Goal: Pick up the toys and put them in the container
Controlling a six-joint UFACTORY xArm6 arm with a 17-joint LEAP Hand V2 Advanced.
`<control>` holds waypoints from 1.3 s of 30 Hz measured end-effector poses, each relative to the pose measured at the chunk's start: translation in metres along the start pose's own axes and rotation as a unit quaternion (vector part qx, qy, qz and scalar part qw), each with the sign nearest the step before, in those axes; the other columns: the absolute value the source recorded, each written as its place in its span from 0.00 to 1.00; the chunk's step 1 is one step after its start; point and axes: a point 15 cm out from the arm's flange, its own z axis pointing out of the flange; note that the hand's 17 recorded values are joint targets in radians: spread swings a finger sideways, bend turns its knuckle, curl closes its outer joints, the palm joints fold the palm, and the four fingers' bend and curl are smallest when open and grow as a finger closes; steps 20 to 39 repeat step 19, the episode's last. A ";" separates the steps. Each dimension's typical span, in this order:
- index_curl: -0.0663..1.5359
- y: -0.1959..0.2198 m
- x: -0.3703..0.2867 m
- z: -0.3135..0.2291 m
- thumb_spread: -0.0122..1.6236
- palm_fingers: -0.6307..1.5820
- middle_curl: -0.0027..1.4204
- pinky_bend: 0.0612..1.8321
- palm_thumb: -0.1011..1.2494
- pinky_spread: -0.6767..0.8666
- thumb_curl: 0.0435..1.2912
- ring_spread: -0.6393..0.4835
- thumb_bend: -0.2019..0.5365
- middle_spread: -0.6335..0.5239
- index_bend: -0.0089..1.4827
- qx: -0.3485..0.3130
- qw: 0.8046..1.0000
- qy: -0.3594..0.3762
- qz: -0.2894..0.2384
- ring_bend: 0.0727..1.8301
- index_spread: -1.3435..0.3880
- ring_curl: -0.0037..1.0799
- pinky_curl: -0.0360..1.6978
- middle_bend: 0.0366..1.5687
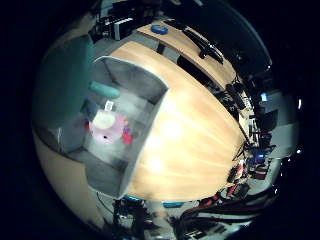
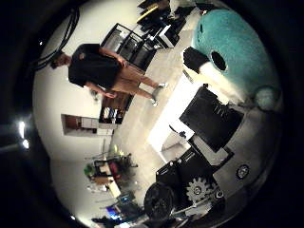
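A teal plush toy [image 2: 233,43] with a black eye lies close against the palm in the right thumb side palm view, and my hand's [image 2: 204,119] white and black fingers curl against it. In the right little finger side palm view the same teal toy [image 1: 62,80] hangs beside and partly over a grey open container [image 1: 140,80] that stands on a wooden table [image 1: 195,130]. A pink and white toy [image 1: 108,126] lies inside the container. The hand is well above the table.
A small blue object [image 1: 160,30] lies at the table's far end. Dark chairs and equipment [image 1: 250,150] stand along the table's edges. The right thumb side palm view looks out into the room, with shelves and furniture [image 2: 109,171].
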 end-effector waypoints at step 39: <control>0.37 0.009 0.015 0.020 0.57 0.36 0.35 0.62 0.15 0.55 0.15 0.55 0.22 0.48 0.13 -0.022 0.995 0.046 -0.085 0.42 0.51 0.30 0.25 0.20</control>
